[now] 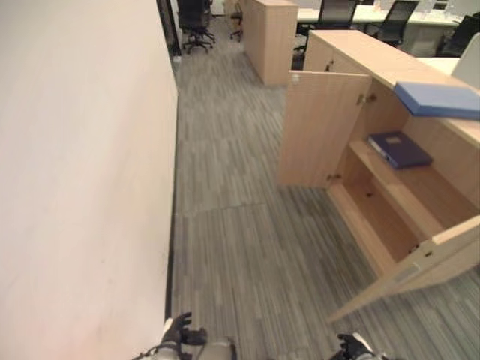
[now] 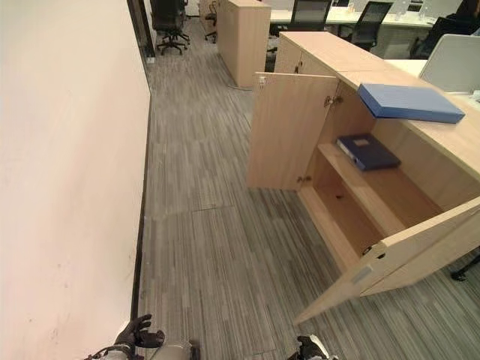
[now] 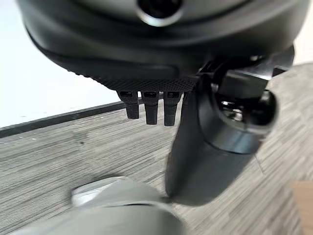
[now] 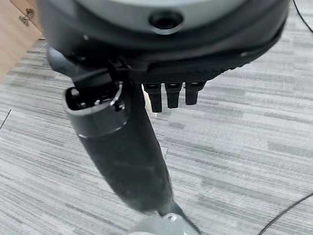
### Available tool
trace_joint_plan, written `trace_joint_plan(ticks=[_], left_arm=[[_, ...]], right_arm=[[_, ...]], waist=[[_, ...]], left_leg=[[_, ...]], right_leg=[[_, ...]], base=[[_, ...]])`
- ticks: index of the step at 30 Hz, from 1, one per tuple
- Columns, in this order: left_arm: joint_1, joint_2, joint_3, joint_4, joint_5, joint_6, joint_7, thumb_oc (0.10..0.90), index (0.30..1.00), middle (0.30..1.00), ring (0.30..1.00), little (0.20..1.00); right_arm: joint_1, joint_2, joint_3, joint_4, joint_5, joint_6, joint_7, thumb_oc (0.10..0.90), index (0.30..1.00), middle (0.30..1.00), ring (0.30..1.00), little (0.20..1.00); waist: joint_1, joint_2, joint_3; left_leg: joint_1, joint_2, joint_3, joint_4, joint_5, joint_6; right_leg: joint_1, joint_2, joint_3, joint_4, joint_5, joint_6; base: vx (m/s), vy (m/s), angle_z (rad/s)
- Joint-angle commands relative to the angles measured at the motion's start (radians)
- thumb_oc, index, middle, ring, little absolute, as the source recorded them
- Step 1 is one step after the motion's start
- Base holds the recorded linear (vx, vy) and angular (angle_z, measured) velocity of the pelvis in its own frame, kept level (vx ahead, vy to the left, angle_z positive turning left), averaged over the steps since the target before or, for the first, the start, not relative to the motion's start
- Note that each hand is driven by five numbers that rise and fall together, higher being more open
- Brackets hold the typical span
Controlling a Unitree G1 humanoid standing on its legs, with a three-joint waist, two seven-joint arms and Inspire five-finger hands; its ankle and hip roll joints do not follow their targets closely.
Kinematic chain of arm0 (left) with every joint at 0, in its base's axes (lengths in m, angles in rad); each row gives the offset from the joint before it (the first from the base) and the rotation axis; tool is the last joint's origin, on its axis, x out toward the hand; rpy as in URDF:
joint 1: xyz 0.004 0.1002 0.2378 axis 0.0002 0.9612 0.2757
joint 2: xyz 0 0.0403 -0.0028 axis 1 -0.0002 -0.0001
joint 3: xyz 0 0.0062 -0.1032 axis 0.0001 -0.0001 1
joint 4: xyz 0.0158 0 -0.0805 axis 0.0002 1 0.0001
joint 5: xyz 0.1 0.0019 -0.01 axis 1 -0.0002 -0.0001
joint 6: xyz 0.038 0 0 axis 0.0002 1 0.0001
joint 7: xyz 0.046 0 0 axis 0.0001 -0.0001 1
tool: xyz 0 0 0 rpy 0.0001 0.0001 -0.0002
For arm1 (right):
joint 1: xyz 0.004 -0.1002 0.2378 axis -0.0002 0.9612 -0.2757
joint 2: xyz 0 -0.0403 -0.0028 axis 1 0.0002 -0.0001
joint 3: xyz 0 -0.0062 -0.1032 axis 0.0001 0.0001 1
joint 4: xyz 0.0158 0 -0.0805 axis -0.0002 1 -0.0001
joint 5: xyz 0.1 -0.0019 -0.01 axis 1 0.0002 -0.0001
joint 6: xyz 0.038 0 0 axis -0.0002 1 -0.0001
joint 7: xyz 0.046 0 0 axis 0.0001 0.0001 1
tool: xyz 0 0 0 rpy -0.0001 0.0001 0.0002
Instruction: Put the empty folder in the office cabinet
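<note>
A light blue folder (image 1: 439, 99) lies flat on top of the wooden office cabinet (image 1: 352, 52), at the right. Both cabinet doors stand open. A dark blue folder (image 2: 367, 151) lies on the upper shelf inside, and the lower shelf (image 1: 379, 217) is bare. My left hand (image 1: 178, 332) hangs low by the wall, far from the cabinet, with straight fingers (image 3: 149, 105) that hold nothing. Down at the lower right, my right hand (image 1: 352, 347) is nearer to the folders, its fingers (image 4: 171, 95) straight over the carpet.
A white wall (image 1: 75, 187) runs along the left. The far cabinet door (image 1: 322, 127) and the near door (image 1: 420, 262) swing out over the grey carpet. Another wooden cabinet (image 1: 268, 37) and office chairs (image 1: 193, 22) stand at the back.
</note>
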Motion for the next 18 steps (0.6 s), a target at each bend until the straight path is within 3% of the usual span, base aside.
trace_joint_plan(ticks=[1,3,5,7,13,17,18], left_arm=[[0.053,-0.044,-0.020,-0.002,-0.012,0.007,0.023,0.800,0.900,0.900,0.900,0.900],[0.067,-0.053,0.008,0.017,-0.035,0.010,0.028,0.800,0.900,0.900,0.900,0.900],[0.082,-0.058,0.019,0.034,-0.035,0.013,0.027,0.800,0.900,0.900,0.900,0.900],[0.091,-0.062,0.029,0.049,-0.037,0.012,0.027,0.800,0.900,0.900,0.900,0.900],[0.096,-0.047,0.037,0.057,-0.023,0.007,0.022,0.800,0.900,0.900,0.900,0.900],[0.094,-0.035,0.039,0.051,-0.014,0.004,0.020,0.800,0.900,0.900,0.900,0.900],[0.093,-0.028,0.038,0.048,-0.010,0.003,0.016,0.800,0.900,0.900,0.900,0.900]], right_arm=[[0.013,-0.042,-0.008,-0.013,0.031,-0.007,-0.020,0.800,0.900,0.900,0.900,0.900],[0.021,-0.038,-0.023,-0.002,0.034,-0.005,-0.024,0.800,0.900,0.900,0.900,0.900],[0.025,-0.034,-0.023,0.004,0.025,-0.001,-0.021,0.800,0.900,0.900,0.900,0.900],[0.031,-0.026,-0.023,0.017,0.015,0.002,-0.018,0.800,0.900,0.900,0.900,0.900],[0.035,0.001,-0.025,0.034,0.007,0.006,-0.003,0.800,0.900,0.900,0.900,0.900],[0.024,0.012,-0.024,0.043,0.001,0.007,0.007,0.800,0.900,0.900,0.900,0.900],[0.014,0.015,-0.019,0.041,-0.005,0.009,0.013,0.800,0.900,0.900,0.900,0.900]], waist=[[0.012,0.045,0.017],[0.022,0.059,0.007],[0.026,0.065,-0.010],[0.033,0.075,-0.032],[0.056,0.047,-0.073],[0.079,0.020,-0.094],[0.089,0.009,-0.101]], left_leg=[[-0.057,0.027,-0.039,-0.172,0.134,0.016],[-0.049,0.041,-0.018,-0.256,0.162,-0.004],[-0.033,0.050,-0.012,-0.265,0.157,-0.002],[-0.016,0.058,-0.007,-0.265,0.198,-0.016],[0.018,0.036,0.045,-0.246,0.165,0.018],[0.033,-0.022,0.057,-0.229,0.111,0.062],[0.036,-0.054,0.063,-0.210,0.082,0.085]], right_leg=[[0.181,-0.005,0.047,-0.101,0.003,0.099],[0.227,-0.005,0.073,-0.115,-0.011,0.114],[0.239,-0.004,0.081,-0.120,-0.017,0.120],[0.264,-0.007,0.087,-0.134,-0.028,0.123],[0.282,-0.090,0.071,-0.122,-0.024,0.177],[0.263,-0.169,0.067,-0.077,0.068,0.233],[0.244,-0.210,0.062,-0.039,0.159,0.259]], base=[[0.33,0.128,-0.09],[0.31,0.128,-0.04],[0.22,0.081,-0.14],[0.32,0.138,-0.37],[0.31,0.172,-0.17],[0.32,0.224,-0.30],[0.25,0.205,-0.17]])
